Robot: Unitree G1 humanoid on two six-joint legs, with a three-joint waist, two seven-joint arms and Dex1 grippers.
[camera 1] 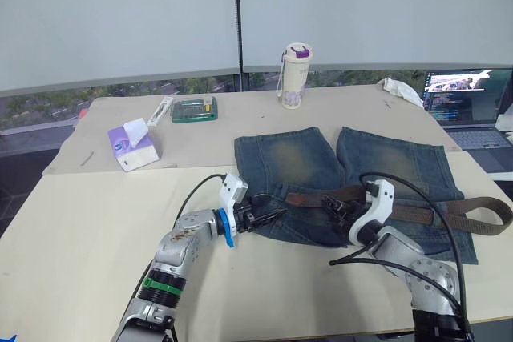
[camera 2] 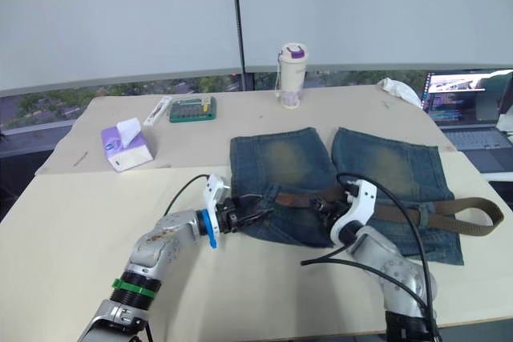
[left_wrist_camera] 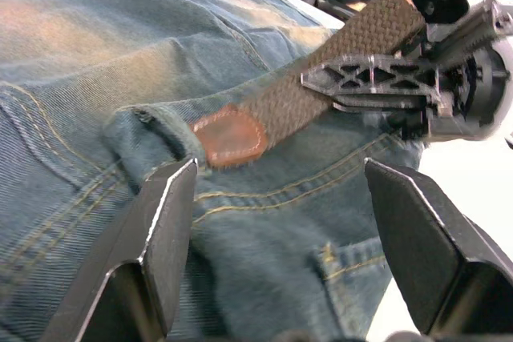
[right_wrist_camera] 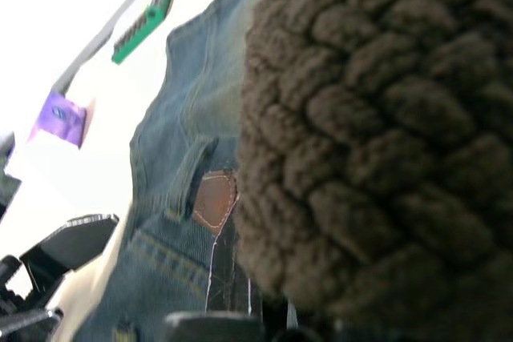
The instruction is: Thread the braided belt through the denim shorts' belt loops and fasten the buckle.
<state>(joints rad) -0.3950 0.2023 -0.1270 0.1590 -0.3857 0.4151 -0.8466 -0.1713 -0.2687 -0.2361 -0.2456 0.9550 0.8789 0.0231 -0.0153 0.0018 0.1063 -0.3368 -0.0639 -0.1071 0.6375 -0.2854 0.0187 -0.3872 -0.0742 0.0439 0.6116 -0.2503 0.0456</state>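
The denim shorts (camera 1: pixel 304 162) lie flat with the waistband toward me. Along the waistband runs the braided belt (camera 1: pixel 413 214), which passes under a belt loop (camera 1: pixel 437 212) on the right and folds back at the far right. Its brown leather tip (left_wrist_camera: pixel 231 135) rests against the edge of another belt loop (left_wrist_camera: pixel 156 134). My right gripper (camera 1: pixel 332 204) is shut on the belt a short way behind the tip. My left gripper (left_wrist_camera: pixel 280 198) is open, low over the waistband just short of the tip, with nothing between its fingers (left_wrist_camera: pixel 164 226). The buckle is hidden.
At the back of the table stand a purple tissue pack (camera 1: pixel 132 146), a green box (camera 1: pixel 195 109) and a lidded cup (camera 1: pixel 294 76). A white cloth (camera 1: pixel 401 90) and a laptop (camera 1: pixel 469 106) sit at the back right. Black cables arc over both wrists.
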